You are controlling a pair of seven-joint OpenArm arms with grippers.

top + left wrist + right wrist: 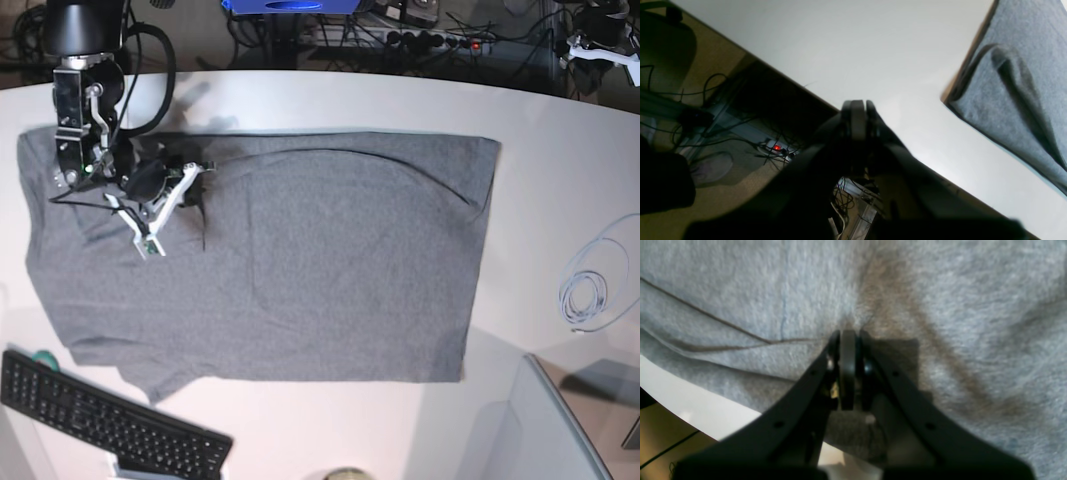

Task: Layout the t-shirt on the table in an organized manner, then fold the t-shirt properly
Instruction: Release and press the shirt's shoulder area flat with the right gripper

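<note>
Grey knit, one t-shirt (300, 260) lay spread flat over the middle of the white table (560, 150). At upper left of the base view, the right gripper (848, 336) pressed on the fabric, jaws together, gripping nothing clearly. The left gripper (858, 105) was closed too, over bare table, empty. One black keyboard (100, 420) sat at lower left.

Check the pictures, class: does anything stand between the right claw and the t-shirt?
Nothing visible does. The right claw is shut with its tips directly against the grey t-shirt, near the upper left of the base view, with creases running out from it. The keyboard lies apart at the table's near edge.
</note>
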